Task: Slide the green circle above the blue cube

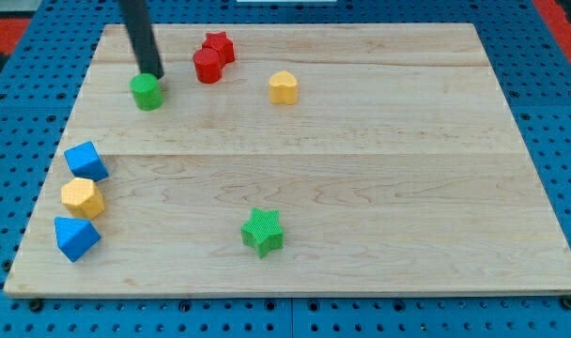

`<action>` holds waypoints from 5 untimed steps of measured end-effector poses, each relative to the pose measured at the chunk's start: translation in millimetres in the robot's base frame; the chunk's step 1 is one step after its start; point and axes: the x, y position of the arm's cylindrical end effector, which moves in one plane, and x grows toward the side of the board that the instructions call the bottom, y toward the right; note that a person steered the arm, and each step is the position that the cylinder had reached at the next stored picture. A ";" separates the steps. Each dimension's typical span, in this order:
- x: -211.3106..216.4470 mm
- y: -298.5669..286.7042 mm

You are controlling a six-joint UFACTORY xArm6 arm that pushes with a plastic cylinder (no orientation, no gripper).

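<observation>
Camera view: our tip (pixel 151 74) touched the green circle (pixel 146 92) from above.
We judged it light, stiff, slippery; no fingers, push its top edge toward the blue cube (pixel 85 161).

Pale wood counter (pixel 361 141) fills most of the view, made of planks running left-right w/ faint seams and light grain. Front edge shows along the view's bottom; back edge near the top. Under and around it: blue pegboard (pixel 563 141), rows of small dark holes, visible at left, right, bottom and top left. Red strip (pixel 560 14) at top-right corner, another red patch at top left, both perforated too. Light even and soft, only short shadows. No walls or windows in frame.
</observation>
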 end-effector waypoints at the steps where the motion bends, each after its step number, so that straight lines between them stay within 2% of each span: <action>1: 66.1 -23.6; 2: 79.7 -32.5; 3: 56.8 -26.0; 4: 61.5 35.3; 5: 98.4 34.1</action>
